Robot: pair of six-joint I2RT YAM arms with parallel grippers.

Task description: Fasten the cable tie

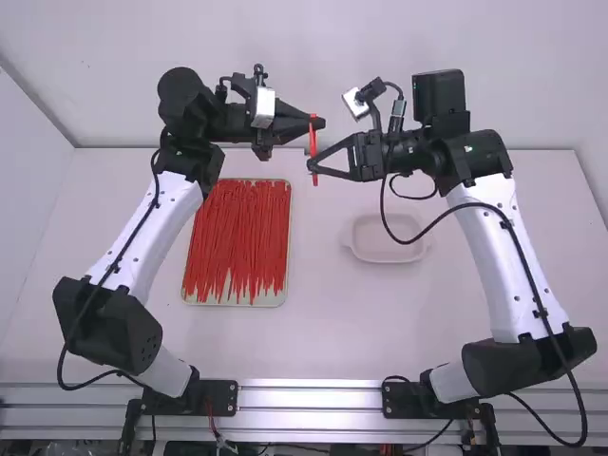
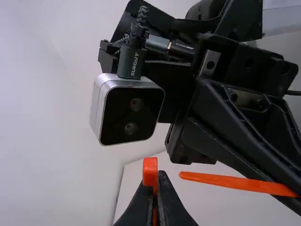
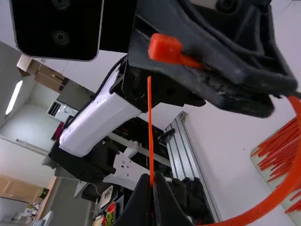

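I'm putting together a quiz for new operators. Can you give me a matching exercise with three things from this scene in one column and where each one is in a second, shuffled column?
Things:
1. single red plastic cable tie
2. flat beige tray piled with red cable ties
3. shallow white plastic dish

Places:
A. on the table, beside the right arm
B. held above the table by both arms' jaws
C. on the table, beside the left arm

Pairs: 1-B, 2-C, 3-A
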